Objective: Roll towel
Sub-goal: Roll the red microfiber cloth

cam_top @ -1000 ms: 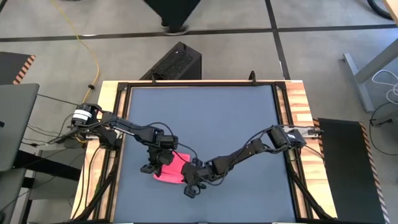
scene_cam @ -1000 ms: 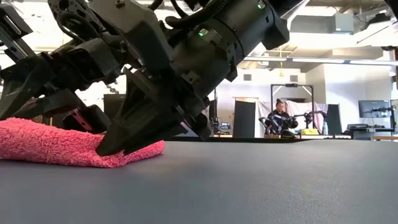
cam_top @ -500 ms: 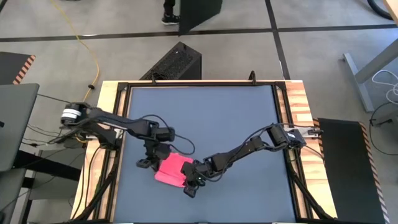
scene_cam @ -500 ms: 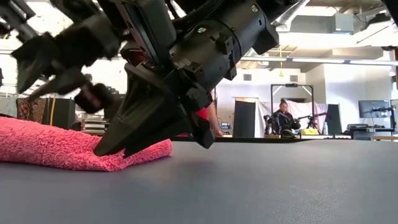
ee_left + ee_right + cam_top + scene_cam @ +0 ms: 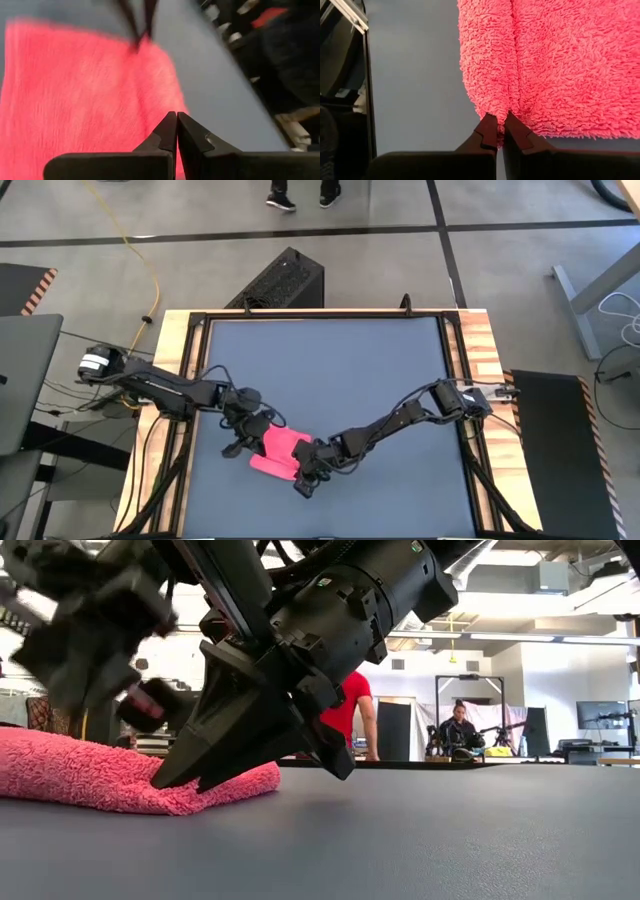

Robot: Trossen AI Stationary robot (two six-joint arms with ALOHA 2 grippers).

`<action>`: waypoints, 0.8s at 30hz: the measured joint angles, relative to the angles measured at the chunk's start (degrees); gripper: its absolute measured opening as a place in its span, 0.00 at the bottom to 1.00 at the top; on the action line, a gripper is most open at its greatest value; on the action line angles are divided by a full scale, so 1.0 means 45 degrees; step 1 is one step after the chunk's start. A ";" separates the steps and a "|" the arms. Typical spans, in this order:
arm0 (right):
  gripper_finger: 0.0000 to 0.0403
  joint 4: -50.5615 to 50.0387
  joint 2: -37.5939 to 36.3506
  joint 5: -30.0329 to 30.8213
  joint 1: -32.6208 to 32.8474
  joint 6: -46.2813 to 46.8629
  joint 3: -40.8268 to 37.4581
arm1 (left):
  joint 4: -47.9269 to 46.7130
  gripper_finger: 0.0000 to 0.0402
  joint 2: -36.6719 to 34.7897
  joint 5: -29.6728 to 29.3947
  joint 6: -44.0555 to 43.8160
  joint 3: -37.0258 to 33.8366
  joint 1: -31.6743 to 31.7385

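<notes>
The pink-red towel (image 5: 272, 448) lies folded flat on the dark table near its front left; it also shows in the low view (image 5: 90, 775). My right gripper (image 5: 500, 122) is shut on the towel's near right edge; in the high view it (image 5: 297, 469) sits at that edge. My left gripper (image 5: 176, 120) is shut and empty, held just above the towel's left part (image 5: 75, 100); the low view shows it (image 5: 90, 650) blurred and raised off the cloth. My right gripper pinches the towel's edge (image 5: 496, 111) between its two fingers, where a crease in the cloth runs out to the edge. The fingers (image 5: 190, 765) slant down from the table's right side. The towel lies on the table, its pinched end (image 5: 240, 780) barely raised.
Bare table surface (image 5: 350, 360) stretches toward the far and right edges. A black box (image 5: 285, 280) stands on the floor beyond the far edge. A person in a red shirt (image 5: 350, 705) stands behind the table, and another person (image 5: 455, 725) sits farther back.
My left gripper has risen off the towel's left part and turned, and is still moving. My right gripper has kept its hold on the towel's edge, and that end of the towel has stayed where it was.
</notes>
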 joint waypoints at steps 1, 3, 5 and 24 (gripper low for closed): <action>0.06 0.0038 0.0000 0.0025 0.0005 0.0149 0.0000 | 0.0054 0.00 0.0127 -0.0311 -0.0185 -0.0224 -0.0020; 0.06 0.0075 0.0000 0.0026 0.0001 0.0438 0.0000 | 0.0414 0.00 0.0425 -0.0823 -0.0400 -0.0446 -0.0025; 0.06 0.0108 0.0000 0.0102 0.0001 0.0681 0.0000 | 0.0731 0.00 0.0748 -0.1103 -0.0588 -0.0532 -0.0020; 0.06 0.0151 -0.0194 0.1921 0.0248 0.1780 0.0000 | 0.0537 0.00 0.2262 -0.0216 -0.1505 -0.0542 -0.0171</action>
